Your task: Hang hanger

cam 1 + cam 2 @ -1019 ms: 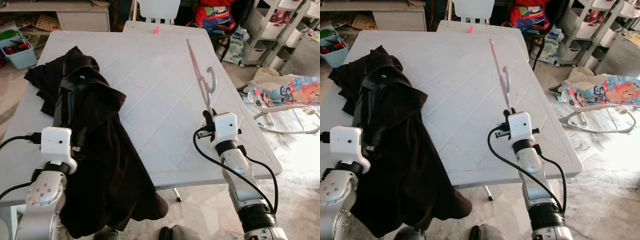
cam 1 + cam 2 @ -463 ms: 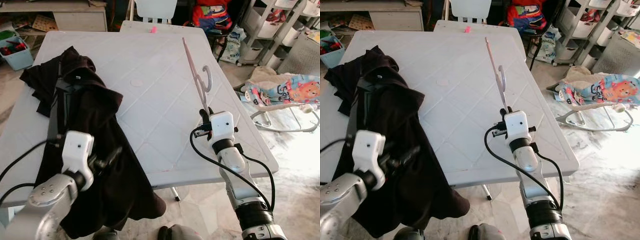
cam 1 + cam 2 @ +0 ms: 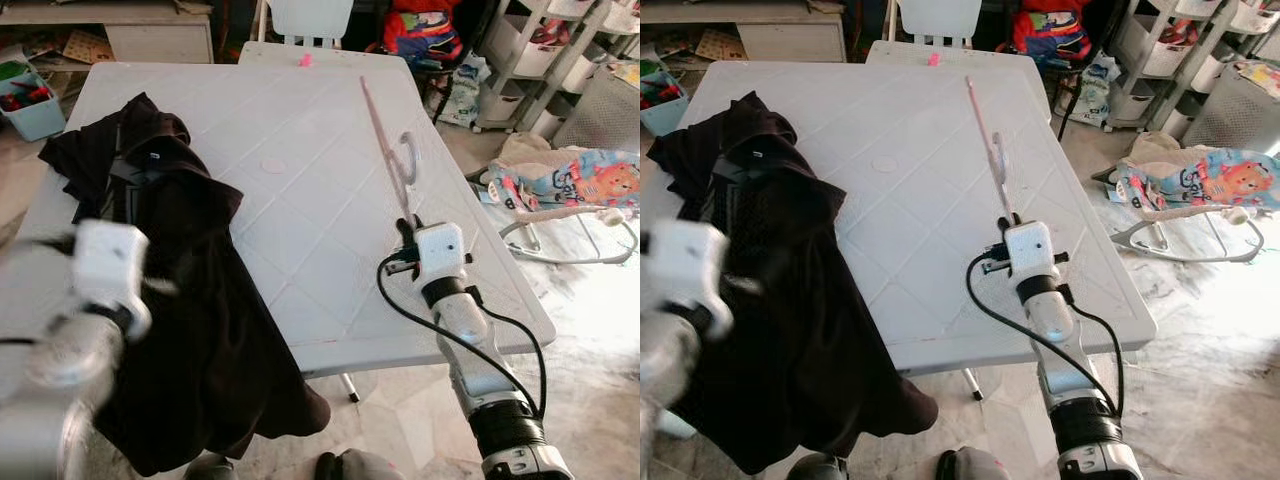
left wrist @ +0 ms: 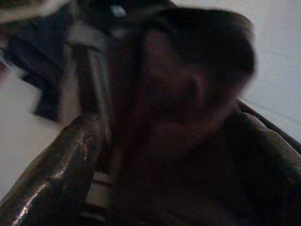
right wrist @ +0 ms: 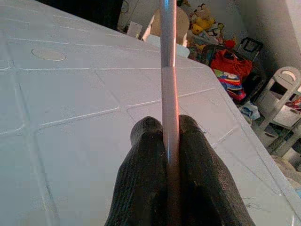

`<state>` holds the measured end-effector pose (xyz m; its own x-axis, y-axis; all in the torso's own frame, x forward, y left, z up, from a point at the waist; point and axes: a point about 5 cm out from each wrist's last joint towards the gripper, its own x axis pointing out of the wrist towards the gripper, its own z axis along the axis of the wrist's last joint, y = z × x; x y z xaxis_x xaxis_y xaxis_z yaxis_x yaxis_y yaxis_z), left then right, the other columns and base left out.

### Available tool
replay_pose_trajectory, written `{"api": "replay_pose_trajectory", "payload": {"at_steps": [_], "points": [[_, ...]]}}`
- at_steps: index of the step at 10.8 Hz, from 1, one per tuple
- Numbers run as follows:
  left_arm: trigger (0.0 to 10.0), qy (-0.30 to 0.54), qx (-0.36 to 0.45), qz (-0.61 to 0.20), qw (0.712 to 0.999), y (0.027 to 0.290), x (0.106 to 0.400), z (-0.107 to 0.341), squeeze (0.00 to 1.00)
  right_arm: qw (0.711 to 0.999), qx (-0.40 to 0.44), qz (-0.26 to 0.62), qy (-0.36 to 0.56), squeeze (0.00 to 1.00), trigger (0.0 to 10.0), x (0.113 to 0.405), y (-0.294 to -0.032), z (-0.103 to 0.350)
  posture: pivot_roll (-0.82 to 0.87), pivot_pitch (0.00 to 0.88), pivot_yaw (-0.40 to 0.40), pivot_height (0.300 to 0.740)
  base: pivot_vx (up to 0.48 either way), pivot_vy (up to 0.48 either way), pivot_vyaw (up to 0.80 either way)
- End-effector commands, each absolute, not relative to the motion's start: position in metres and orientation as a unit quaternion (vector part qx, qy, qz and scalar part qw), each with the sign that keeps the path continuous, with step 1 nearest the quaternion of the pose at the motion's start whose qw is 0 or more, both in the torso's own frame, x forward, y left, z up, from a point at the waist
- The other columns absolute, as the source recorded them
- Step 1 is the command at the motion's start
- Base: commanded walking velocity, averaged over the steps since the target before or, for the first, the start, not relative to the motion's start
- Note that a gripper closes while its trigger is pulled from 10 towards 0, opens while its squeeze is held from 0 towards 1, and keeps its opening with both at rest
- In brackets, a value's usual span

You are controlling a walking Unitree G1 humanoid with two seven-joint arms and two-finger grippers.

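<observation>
A thin pink hanger stands nearly upright over the white table, its hook partway up. My right gripper is shut on the hanger's lower end near the table's right edge; in the right wrist view the rod runs between both black fingers. A dark garment lies on the table's left side and hangs over the front edge. My left gripper is a blur over that garment; the left wrist view gives dark cloth and two black fingers.
A small pink item lies at the table's far edge by a white chair. A blue bin stands on the floor at left. Shelving carts and a baby bouncer crowd the right side.
My left arm has swung left and upward over the garment and is now motion-blurred. The right gripper keeps the hanger, which has turned slightly.
</observation>
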<state>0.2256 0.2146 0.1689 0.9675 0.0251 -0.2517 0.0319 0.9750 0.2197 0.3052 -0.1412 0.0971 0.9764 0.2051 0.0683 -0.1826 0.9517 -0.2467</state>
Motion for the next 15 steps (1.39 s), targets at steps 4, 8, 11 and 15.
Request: {"api": "replay_pose_trajectory", "payload": {"at_steps": [4,8,11,15], "points": [[10.0,0.262,0.076,-0.010,0.962,0.210,0.200,0.133,1.00,0.989,-0.110,0.102,0.002,0.00,10.0,0.301,-0.141,0.076,0.12,0.094,-0.072,0.740,0.000,0.000,0.00],[0.0,0.288,0.071,-0.009,0.955,0.217,0.204,0.102,0.00,0.988,-0.119,0.101,-0.002,0.00,10.0,0.302,-0.143,0.078,0.09,0.085,-0.075,0.740,0.000,0.000,0.00],[0.0,0.273,0.067,-0.018,0.959,0.215,0.216,0.096,0.00,0.987,-0.122,0.101,-0.001,0.00,10.0,0.302,-0.144,0.078,0.08,0.081,-0.080,0.740,0.000,0.000,0.00],[0.0,0.254,0.096,-0.048,0.961,0.207,0.227,0.088,0.00,0.987,-0.130,0.099,-0.003,0.00,10.0,0.302,-0.147,0.080,0.06,0.074,-0.086,0.740,0.000,0.000,0.00]]}}
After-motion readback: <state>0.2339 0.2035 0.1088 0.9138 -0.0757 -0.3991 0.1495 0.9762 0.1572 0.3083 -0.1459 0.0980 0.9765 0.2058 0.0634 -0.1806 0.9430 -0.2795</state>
